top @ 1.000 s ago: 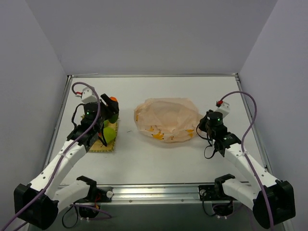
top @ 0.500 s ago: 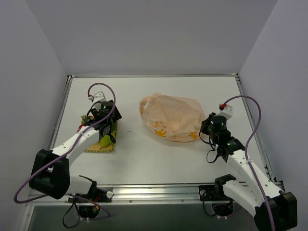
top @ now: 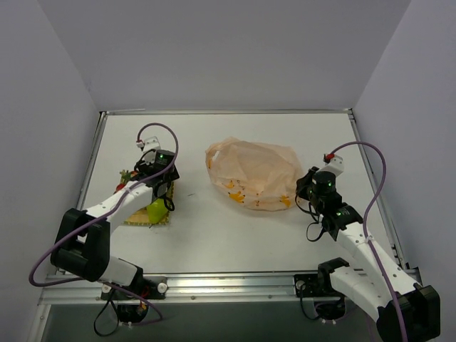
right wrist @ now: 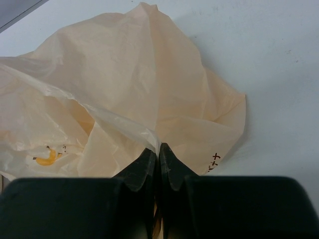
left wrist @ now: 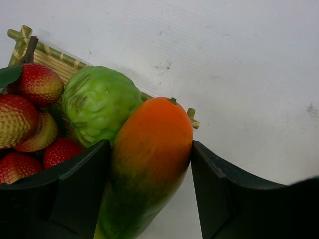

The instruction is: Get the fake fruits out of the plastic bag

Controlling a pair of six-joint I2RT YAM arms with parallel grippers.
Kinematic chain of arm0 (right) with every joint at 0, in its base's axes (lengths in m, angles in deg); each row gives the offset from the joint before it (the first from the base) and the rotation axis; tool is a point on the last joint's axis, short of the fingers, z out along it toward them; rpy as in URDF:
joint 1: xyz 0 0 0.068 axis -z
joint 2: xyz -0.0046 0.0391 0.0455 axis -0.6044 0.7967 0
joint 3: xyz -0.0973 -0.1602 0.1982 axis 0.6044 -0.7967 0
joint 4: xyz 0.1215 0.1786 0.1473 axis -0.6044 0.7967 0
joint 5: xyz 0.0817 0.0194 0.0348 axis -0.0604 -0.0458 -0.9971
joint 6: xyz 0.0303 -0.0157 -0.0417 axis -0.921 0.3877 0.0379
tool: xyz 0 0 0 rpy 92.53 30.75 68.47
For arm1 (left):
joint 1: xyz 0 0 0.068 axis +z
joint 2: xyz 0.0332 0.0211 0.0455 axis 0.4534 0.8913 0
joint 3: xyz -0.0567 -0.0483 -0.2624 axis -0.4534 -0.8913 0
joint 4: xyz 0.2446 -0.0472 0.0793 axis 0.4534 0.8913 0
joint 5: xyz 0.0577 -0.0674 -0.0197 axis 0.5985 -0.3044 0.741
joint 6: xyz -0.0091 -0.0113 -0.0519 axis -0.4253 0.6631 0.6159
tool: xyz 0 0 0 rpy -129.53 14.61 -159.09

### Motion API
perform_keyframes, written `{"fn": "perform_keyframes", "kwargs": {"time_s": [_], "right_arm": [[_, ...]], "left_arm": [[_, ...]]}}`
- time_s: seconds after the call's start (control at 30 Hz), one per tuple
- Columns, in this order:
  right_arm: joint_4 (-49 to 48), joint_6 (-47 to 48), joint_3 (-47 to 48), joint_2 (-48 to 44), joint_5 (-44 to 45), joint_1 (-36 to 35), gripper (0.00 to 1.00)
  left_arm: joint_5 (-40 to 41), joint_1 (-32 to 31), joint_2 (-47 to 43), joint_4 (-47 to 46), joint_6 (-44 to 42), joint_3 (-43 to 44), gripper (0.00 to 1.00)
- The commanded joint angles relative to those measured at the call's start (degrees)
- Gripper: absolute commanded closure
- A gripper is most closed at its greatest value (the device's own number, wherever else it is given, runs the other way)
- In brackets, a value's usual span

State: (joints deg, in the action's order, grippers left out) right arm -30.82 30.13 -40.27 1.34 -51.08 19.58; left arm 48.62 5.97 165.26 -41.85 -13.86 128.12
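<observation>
Mango-like fruit (left wrist: 154,129), orange running to green, is clamped in the left gripper (left wrist: 149,149). The jaws stand about half open and press on both its flanks. I cannot tell whether the fruit's underside rests on anything yet. Just beside it at 10 o'clock, touching it, lies the bumpy green fruit (left wrist: 99,104). At 9 o'clock beyond that is the red berry bunch (left wrist: 30,114). Both sit on the yellow woven mat (left wrist: 50,52), whose corner pokes out at the mango's 1 o'clock, and bare white surface (left wrist: 239,59) lies beyond.

Across the surface, the right gripper (right wrist: 158,152) is fully closed, pinching a thin fold of the plastic bag (right wrist: 149,74). From above, the bag lies crumpled mid-surface, well apart from the mat at its 9 o'clock. The gripper holds its 4 o'clock edge.

Judging by this, the task is nearly done. Four fruits are outside the bag, three of them already laid down. What seems left is to set the mango-like fruit by the others and let go. The bag looks slack, though its folds hide whether anything remains inside.
</observation>
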Motion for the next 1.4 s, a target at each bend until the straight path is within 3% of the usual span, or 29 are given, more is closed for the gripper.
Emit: {"fn": "perform_keyframes", "kwargs": {"time_s": [0.0,0.13,0.3,0.6,0.7,0.73,0.97,1.2,1.37], "right_arm": [[-2.01,0.52,-0.84,-0.43,-0.60,0.12,0.98],[-2.10,0.87,-0.66,-0.69,-0.60,0.12,0.98],[-2.10,1.31,-0.84,-1.31,-0.51,0.12,0.98],[-2.01,2.01,-0.40,-1.92,-0.16,0.20,0.98],[-2.10,2.10,-0.49,-2.01,-0.07,0.20,0.98],[-2.10,2.10,-0.49,-2.01,-0.16,0.20,0.98],[-2.01,2.10,-0.31,-2.01,-0.07,0.20,0.97],[-1.40,2.01,0.39,-2.89,-0.16,0.20,0.97],[-1.13,1.66,1.18,-2.71,-0.07,0.29,0.95]], "left_arm": [[4.29,-0.89,0.15,4.77,-2.29,4.26,0.88],[4.56,-1.59,2.53,7.24,-2.47,6.38,0.80],[4.82,-1.59,3.76,6.72,-2.65,6.64,0.60],[5.35,-1.42,8.85,6.36,-3.00,9.01,0.50],[5.26,-1.42,9.30,5.75,-2.82,9.02,0.41],[5.18,-1.42,8.86,5.49,-2.82,8.58,0.34],[5.35,-1.42,7.36,5.57,-3.09,8.66,0.18],[1.14,-2.03,5.00,4.61,-3.52,9.01,0.05],[-5.44,-5.97,-0.10,5.30,-5.19,13.74,0.06]]}}
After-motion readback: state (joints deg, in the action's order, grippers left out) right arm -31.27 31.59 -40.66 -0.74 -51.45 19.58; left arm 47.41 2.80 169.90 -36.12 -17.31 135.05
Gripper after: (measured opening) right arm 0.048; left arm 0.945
